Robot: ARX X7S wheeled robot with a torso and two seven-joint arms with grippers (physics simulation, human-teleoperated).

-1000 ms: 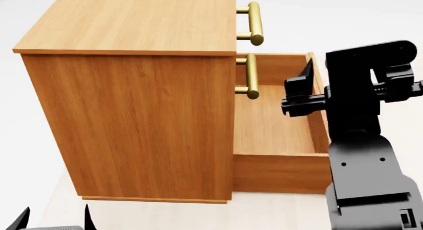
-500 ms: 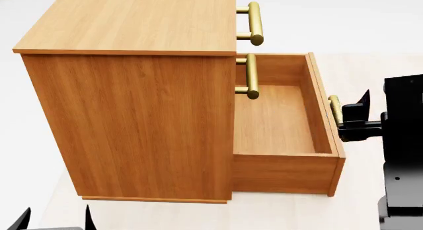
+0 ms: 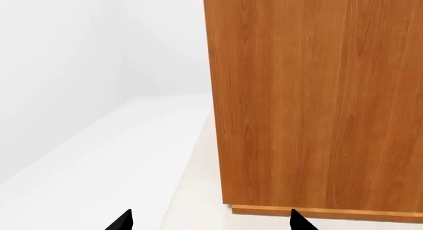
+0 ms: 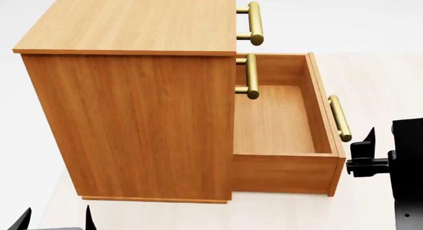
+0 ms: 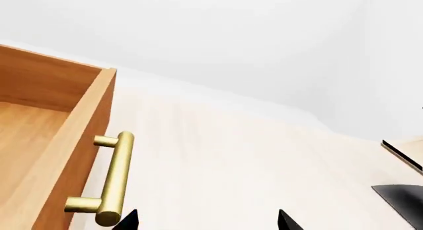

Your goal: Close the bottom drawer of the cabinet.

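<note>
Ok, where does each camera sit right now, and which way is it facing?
Head view: high, looking down at the cabinet side and the open bottom drawer; right gripper at right, left gripper tips at the lower edge.
Left wrist view: low, facing the cabinet side wall; two dark fingertips show.
Right wrist view: beside the drawer front, facing its brass handle; fingertips show.
Shared: head and right wrist views both show that handle.
</note>
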